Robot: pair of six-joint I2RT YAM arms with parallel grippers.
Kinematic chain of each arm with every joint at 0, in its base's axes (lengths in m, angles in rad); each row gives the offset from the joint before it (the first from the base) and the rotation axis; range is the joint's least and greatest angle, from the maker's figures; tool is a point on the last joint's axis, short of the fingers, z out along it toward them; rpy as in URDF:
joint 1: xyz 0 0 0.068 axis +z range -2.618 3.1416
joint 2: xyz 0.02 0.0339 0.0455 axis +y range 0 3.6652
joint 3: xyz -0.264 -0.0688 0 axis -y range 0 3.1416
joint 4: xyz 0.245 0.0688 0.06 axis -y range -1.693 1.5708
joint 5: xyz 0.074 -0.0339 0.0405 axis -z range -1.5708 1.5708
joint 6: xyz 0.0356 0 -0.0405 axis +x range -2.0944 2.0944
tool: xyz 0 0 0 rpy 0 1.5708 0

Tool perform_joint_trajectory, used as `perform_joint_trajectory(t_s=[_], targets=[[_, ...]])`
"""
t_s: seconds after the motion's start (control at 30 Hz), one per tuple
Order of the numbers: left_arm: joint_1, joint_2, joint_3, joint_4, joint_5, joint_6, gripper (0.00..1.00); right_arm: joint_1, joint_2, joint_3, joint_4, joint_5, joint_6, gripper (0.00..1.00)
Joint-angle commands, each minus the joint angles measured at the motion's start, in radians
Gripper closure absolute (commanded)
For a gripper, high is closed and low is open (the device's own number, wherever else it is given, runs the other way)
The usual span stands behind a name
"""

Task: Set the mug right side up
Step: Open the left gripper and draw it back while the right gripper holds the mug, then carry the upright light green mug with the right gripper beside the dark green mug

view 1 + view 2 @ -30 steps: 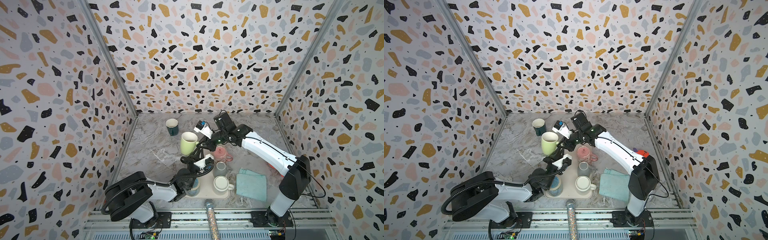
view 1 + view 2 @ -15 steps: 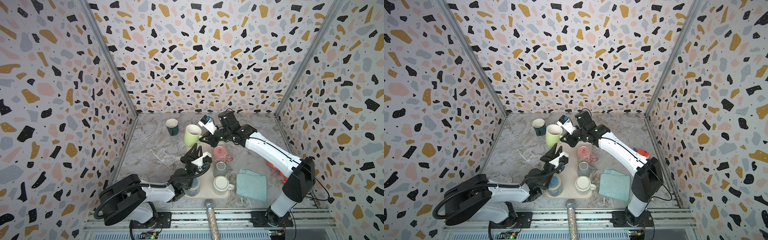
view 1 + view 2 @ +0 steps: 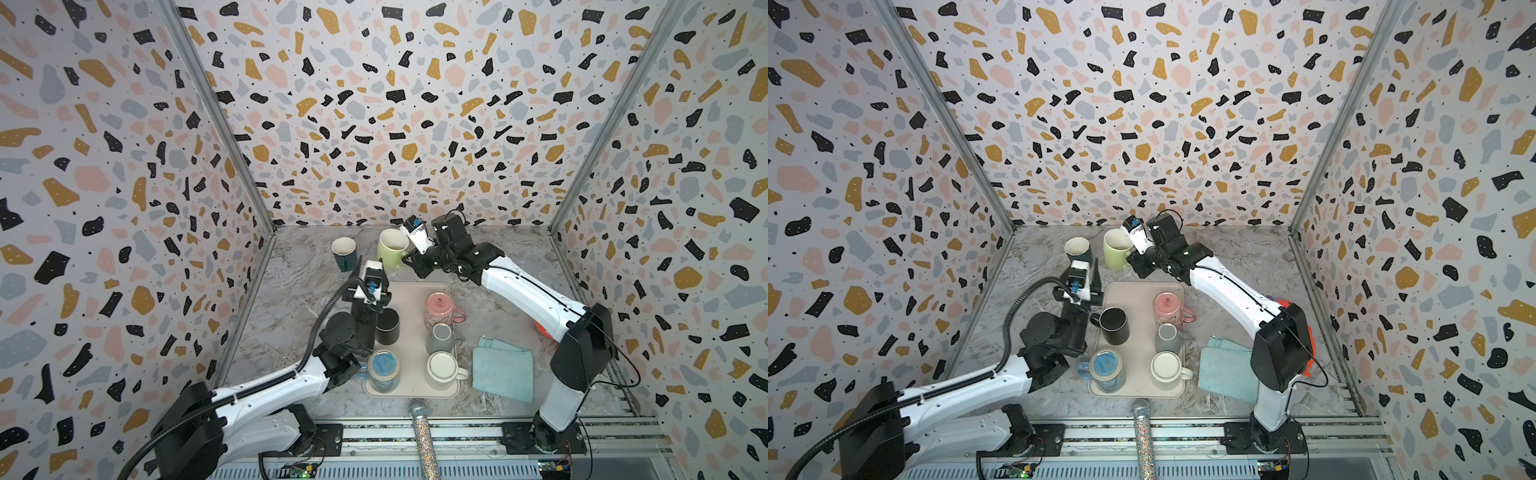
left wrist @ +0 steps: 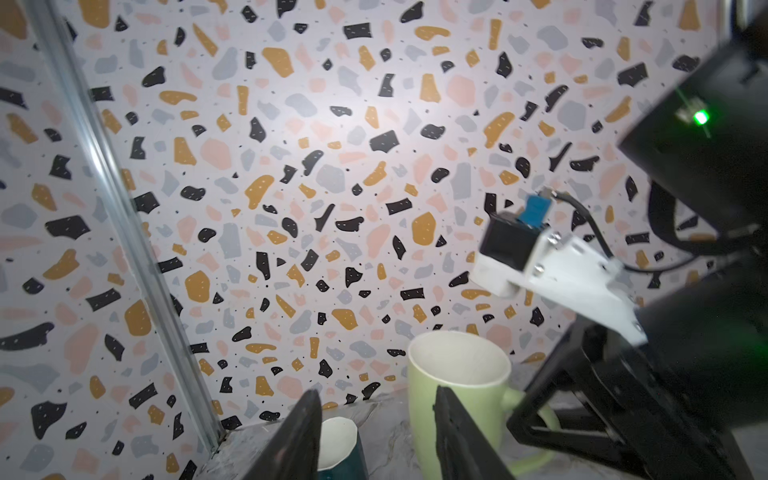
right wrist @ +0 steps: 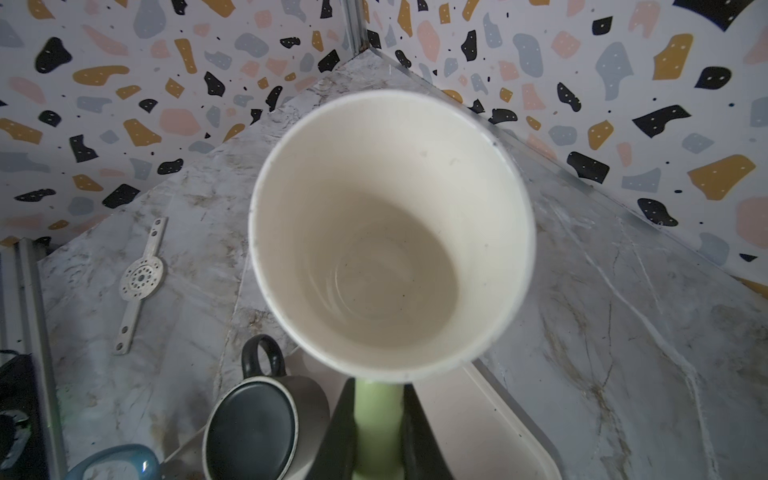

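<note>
Marble-patterned bench lies under the pale green ceramic mug, which is mouth-up. The right jaws are clenched on its handle; base contact is hidden. The left jaws are released and empty, just short of the mug. Risk: if the right jaws release above the bench, the mug may tip toward the dark teal cup beside it.
</note>
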Motion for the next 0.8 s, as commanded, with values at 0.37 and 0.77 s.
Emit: perform_joint_trajectory(t_s=[0.37,0.77], targets=[[0.29,-0.104,0.061,-0.41,0.262,-0.539,0.51,0.04,0.2,0.188,0.105,0.139,-0.013,1.0],[0.337,-0.115,0.048,-0.424,0.285,-0.549,0.5,0.046,0.368,0.31,0.132,0.159,-0.016,1.0]])
